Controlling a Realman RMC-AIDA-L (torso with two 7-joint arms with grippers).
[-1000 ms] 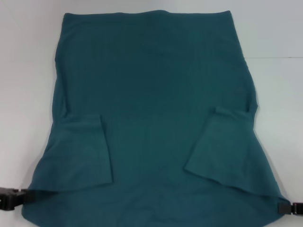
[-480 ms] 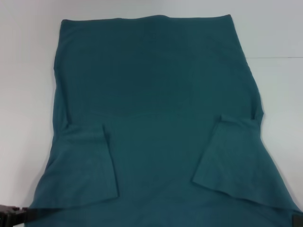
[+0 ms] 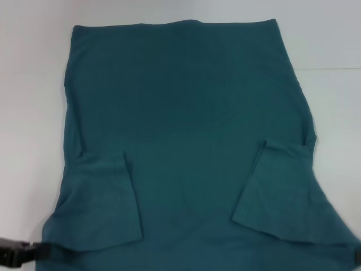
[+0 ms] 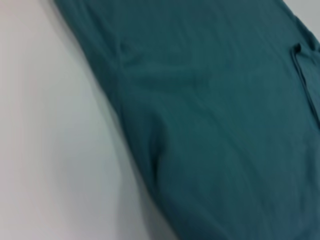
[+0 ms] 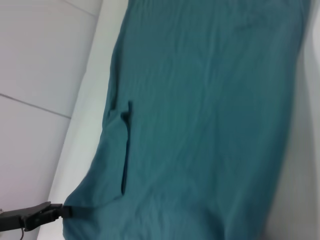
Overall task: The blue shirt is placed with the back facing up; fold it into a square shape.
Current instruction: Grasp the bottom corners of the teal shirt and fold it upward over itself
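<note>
The blue shirt (image 3: 186, 113) lies flat on the white table and fills most of the head view. Both short sleeves are folded inward, one (image 3: 104, 197) on the left and one (image 3: 282, 192) on the right. My left gripper (image 3: 45, 250) is at the shirt's near left corner, shut on the edge of the fabric. It also shows in the right wrist view (image 5: 64, 211), pinching that corner. Only a sliver of my right gripper (image 3: 357, 257) shows at the frame's edge, where the near right corner is drawn out to it. The left wrist view holds only shirt fabric (image 4: 225, 125) and table.
White table surface (image 3: 28, 113) lies bare along the shirt's left and right sides and beyond its far hem. A seam in the tabletop (image 3: 333, 69) runs off to the right. No other objects are in view.
The whole shirt has slid toward me, its far hem and folded sleeves sitting lower in the head view. Both grippers have drawn back with the near corners, the right one nearly out of frame.
</note>
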